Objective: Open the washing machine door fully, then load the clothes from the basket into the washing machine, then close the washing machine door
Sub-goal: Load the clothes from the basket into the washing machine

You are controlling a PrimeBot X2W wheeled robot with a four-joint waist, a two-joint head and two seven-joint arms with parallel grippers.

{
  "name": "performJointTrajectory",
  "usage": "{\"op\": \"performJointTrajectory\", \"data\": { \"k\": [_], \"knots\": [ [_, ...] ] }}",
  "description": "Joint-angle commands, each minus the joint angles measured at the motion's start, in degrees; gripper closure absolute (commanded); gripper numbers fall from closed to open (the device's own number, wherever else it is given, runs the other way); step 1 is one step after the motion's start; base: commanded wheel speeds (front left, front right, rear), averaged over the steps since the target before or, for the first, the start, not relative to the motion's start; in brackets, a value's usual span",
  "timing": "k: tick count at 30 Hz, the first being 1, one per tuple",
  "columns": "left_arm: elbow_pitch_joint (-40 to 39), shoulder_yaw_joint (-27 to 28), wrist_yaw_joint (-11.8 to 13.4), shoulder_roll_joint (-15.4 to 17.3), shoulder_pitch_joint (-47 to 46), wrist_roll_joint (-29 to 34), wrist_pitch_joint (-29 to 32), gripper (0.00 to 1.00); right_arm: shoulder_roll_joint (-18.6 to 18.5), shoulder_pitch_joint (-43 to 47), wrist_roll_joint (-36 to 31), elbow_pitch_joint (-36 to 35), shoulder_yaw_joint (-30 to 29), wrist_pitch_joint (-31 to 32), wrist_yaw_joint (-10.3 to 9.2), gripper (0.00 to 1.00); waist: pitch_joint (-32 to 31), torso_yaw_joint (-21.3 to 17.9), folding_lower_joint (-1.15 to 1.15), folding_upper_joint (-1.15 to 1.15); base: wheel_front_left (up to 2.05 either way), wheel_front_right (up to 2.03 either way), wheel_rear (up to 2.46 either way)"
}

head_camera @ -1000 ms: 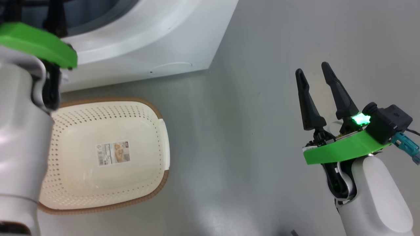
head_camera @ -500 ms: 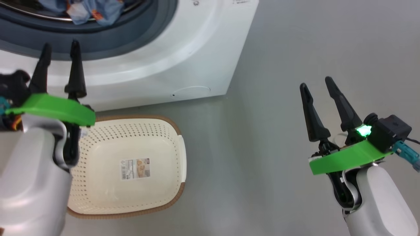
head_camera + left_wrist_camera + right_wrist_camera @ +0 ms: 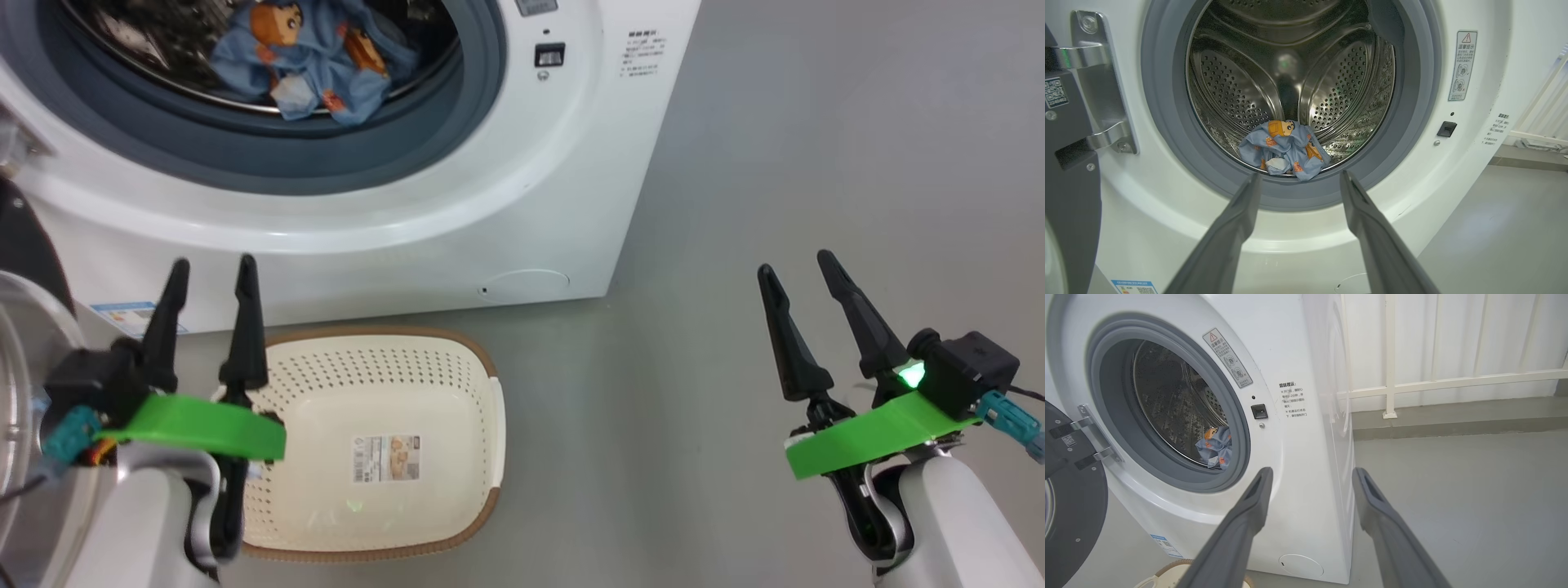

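The white washing machine (image 3: 571, 163) stands with its round opening uncovered. Light-blue clothes (image 3: 310, 57) with orange-brown figures lie in the steel drum, clothes (image 3: 1284, 149) near its front lip, clothes (image 3: 1214, 447). The black washing machine door (image 3: 1069, 498) is swung out to the left on its metal hinge, door (image 3: 1065, 183), door (image 3: 20, 327). The cream basket (image 3: 384, 441) sits on the floor before the machine with just a paper label in it. My left gripper (image 3: 211, 273) is open above the basket's left rim. My right gripper (image 3: 796, 265) is open over bare floor at the right.
Grey floor (image 3: 816, 122) stretches to the right of the machine. A white railing (image 3: 1453, 379) and wall run behind it. A round white cap (image 3: 522, 286) sits low on the machine's front, a blue sticker (image 3: 122, 314) at its lower left.
The camera has tilted up, bringing the drum and clothes into sight. My left gripper has drawn back from the opening to above the basket's left rim. The right gripper is unchanged.
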Motion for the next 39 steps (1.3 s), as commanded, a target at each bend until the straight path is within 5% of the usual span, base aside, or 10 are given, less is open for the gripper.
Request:
{"op": "performJointTrajectory", "data": {
  "k": [1, 25, 39],
  "knots": [
    [-2.45, 2.20, 0.50, 1.28, 1.04, 0.85, -0.47, 0.00, -0.78, 0.89, 0.60, -1.11, 0.95, -0.27, 0.16, 0.00, -2.14, 1.50, 0.00, 0.00, 0.00, 0.00, 0.00],
    [-14.37, 6.99, 2.48, -0.98, 20.58, 4.20, -0.47, 0.00, -2.93, 7.23, 2.19, 0.79, 2.07, -0.27, 0.16, 0.00, -12.34, 4.19, 0.00, 0.00, 0.00, 0.00, 0.00],
    [-16.90, 9.31, 2.54, -1.84, 24.37, 2.94, -0.47, 0.00, -3.21, 8.63, 2.45, 0.30, 1.33, -0.27, 0.16, 0.00, -13.46, 4.41, 0.00, 0.00, 0.00, 0.00, 0.00]
  ]
}}
